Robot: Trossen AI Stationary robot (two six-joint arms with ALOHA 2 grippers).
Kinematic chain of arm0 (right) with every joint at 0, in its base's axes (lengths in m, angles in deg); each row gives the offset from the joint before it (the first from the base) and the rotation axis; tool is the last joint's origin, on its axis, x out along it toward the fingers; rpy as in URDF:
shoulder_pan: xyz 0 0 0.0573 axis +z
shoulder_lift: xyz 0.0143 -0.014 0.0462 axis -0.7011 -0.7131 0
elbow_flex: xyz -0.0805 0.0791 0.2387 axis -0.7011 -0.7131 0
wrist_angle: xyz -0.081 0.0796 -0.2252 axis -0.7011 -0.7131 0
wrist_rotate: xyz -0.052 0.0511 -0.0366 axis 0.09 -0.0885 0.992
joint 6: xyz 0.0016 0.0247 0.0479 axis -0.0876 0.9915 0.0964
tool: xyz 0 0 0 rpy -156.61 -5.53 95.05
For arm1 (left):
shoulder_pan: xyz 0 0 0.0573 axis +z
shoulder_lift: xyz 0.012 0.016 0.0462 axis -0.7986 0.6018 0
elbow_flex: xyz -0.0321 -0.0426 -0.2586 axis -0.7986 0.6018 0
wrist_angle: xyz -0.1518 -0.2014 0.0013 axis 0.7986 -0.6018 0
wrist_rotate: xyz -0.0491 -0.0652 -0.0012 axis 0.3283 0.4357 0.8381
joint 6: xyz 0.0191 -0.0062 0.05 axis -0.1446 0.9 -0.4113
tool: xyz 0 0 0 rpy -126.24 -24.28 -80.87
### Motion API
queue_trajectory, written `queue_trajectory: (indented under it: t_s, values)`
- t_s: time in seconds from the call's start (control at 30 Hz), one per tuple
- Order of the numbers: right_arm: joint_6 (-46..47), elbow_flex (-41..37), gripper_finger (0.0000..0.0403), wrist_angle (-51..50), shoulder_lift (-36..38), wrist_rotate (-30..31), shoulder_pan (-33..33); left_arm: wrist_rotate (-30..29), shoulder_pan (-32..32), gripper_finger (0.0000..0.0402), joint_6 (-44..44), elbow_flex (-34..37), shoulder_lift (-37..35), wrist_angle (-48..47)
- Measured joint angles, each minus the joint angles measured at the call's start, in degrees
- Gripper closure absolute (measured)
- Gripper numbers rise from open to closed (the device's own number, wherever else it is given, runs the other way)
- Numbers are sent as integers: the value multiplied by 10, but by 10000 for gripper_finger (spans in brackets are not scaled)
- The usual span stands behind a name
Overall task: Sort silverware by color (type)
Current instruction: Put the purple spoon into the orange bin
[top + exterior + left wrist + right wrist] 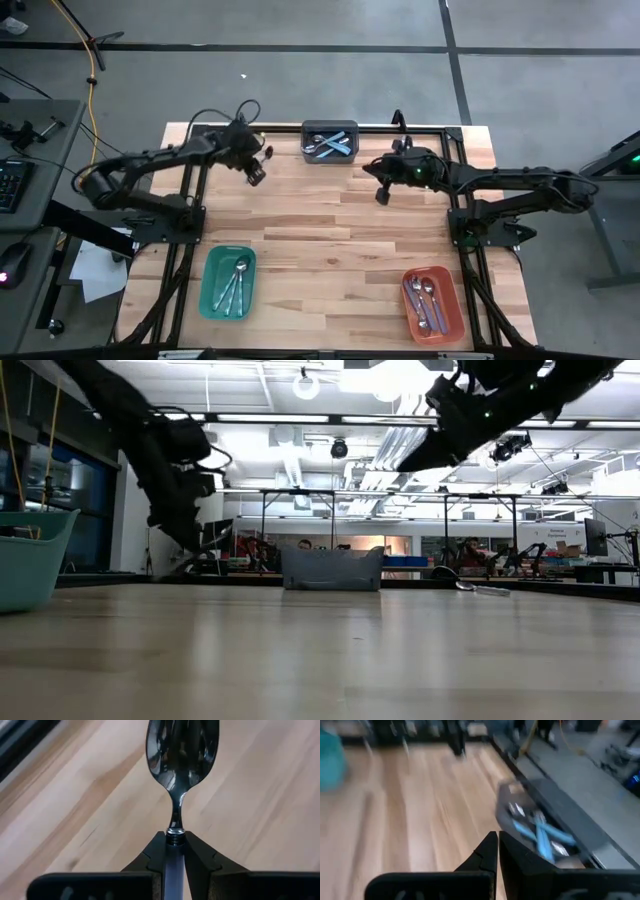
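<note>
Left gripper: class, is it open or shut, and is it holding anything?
Shut on a spoon. In the left wrist view the left gripper clamps the pale handle, with the shiny bowl sticking out above the wooden table.

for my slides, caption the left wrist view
Left gripper shut on a spoon by its pale handle, above the wooden table.

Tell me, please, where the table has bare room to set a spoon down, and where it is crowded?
The wide wooden middle of the table, bordered by the grey bin, the teal tray and the orange tray, lies bare. So does the strip between the two trays. It is crowded near the grey bin, where the left tool, holding a spoon, and the right tool flank it.
</note>
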Motion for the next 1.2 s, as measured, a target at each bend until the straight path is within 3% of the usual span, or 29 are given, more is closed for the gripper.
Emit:
queue_trajectory:
  t_s: [0.2, 0.33, 0.47, 0.67, 0.8, 0.93, 1.2]
  values:
    - [65, -60, 402, 255, -68, -41, 2, 8, -55, 371, 97, 97, -27, 258]
    - [118, -55, 386, 367, -137, -18, 11, -48, -114, 371, 134, 125, -23, 416]
    - [126, -16, 337, 433, -209, 17, 38, -130, -174, 371, 144, 127, -22, 500]
    - [97, 88, 239, 439, -304, 123, 80, -249, -252, 371, 134, 127, -22, 562]
    - [56, 162, 196, 438, -356, 172, 102, -328, -295, 371, 128, 127, -22, 567]
    - [33, 232, 180, 407, -397, 192, 111, -388, -333, 371, 118, 127, -22, 570]
    - [10, 314, 179, 345, -435, 221, 105, -418, -387, 371, 79, 127, -22, 616]
